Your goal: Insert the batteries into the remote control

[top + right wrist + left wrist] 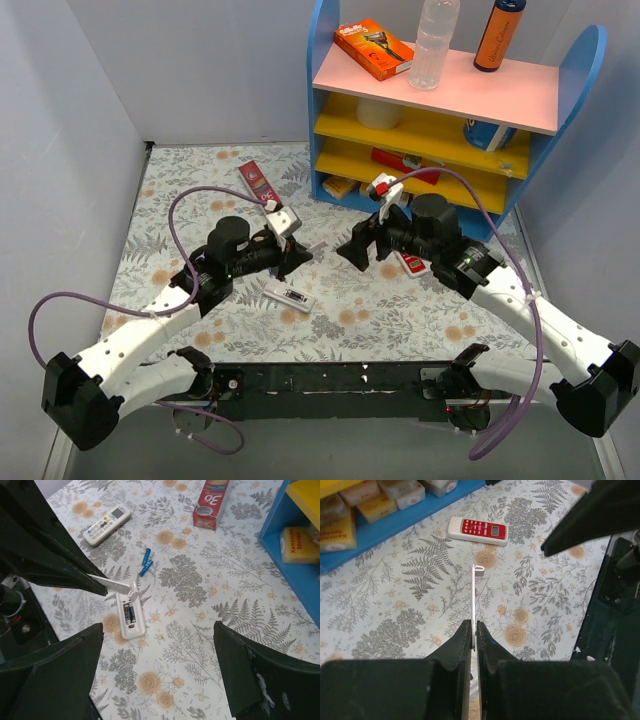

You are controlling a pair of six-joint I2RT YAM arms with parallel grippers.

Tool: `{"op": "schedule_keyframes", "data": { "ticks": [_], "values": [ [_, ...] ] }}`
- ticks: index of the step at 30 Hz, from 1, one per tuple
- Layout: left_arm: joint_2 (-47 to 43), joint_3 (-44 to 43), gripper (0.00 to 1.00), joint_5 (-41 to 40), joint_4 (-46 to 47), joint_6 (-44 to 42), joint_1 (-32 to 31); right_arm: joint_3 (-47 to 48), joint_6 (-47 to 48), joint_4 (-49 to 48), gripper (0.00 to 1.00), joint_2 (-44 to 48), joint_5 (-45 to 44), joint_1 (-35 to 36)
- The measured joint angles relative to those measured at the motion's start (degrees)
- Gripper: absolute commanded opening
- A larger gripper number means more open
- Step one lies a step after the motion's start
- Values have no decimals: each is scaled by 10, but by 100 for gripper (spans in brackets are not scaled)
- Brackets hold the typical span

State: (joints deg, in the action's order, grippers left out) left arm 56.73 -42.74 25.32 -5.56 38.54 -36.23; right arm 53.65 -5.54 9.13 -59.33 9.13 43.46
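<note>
With the batteries [128, 614] apparently seated in the open back of the remote control [131, 629], which lies on the surface [200, 580] between the arms, the left fingers [460, 647] pinch the thin white cover [473, 595] edge-on while the right fingers [65, 665] gape wide and empty, so the next move probably calls for passing that cover to the right gripper.

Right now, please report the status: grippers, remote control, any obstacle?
Left gripper shut on thin white cover. Right gripper open, empty. Remote control face down, batteries in open bay. Cover tip well above remote; no contact.
</note>
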Motion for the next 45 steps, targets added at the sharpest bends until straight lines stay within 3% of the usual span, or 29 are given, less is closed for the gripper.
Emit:
{"op": "schedule_keyframes", "data": {
  "ticks": [5, 16, 25, 34, 45],
  "values": [
    [-22, 1, 0, -19, -18, -115, -32, 78, -3, 71, 91, -38, 116, -47],
    [-76, 40, 0, -18, 9, -273, -56, 96, -68, 87, 83, -142, 326, -71],
    [-89, 67, 0, -3, 55, -311, -60, 97, -115, 43, 77, -172, 418, -71],
    [-95, 68, 0, 19, 83, -317, -63, 103, -132, 23, 63, -179, 451, -71],
    [-96, 68, 0, 23, 87, -322, -68, 103, -171, -25, 53, -181, 490, -78]
  ]
}}
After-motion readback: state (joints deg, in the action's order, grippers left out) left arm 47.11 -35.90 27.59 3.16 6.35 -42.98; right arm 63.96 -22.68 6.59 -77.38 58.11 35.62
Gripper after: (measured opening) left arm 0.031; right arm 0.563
